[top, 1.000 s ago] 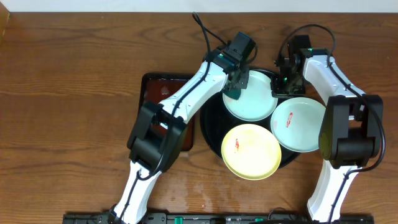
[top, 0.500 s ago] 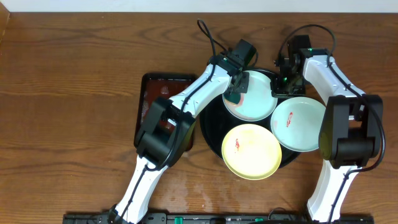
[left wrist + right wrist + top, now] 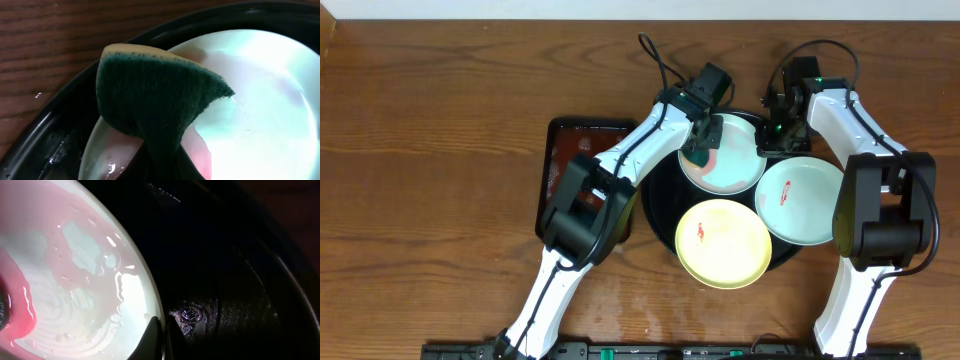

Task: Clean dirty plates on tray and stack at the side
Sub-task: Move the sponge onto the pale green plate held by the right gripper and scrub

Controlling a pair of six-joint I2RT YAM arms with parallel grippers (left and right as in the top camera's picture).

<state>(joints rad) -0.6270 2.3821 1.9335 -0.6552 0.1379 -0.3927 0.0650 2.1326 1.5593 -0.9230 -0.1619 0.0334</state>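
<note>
Three plates point(image 3: 723, 242) sit in the black tray point(image 3: 658, 212). Left jaws pinch a sponge point(image 3: 160, 95) on the top plate point(image 3: 735, 160); right jaws pinch its rim.

The counter point(image 3: 440, 120) is brown wood with a clear grain and a low satin sheen. The tray point(image 3: 225, 280) is glossy black, smooth like moulded plastic and beaded with water. The mint plate point(image 3: 75, 280) lying on it is smooth and shiny under a wet pink film. The sponge point(image 3: 160, 95) has a rough, matt dark-green scouring face of coarse fibre over a pale yellow foam backing.
</note>
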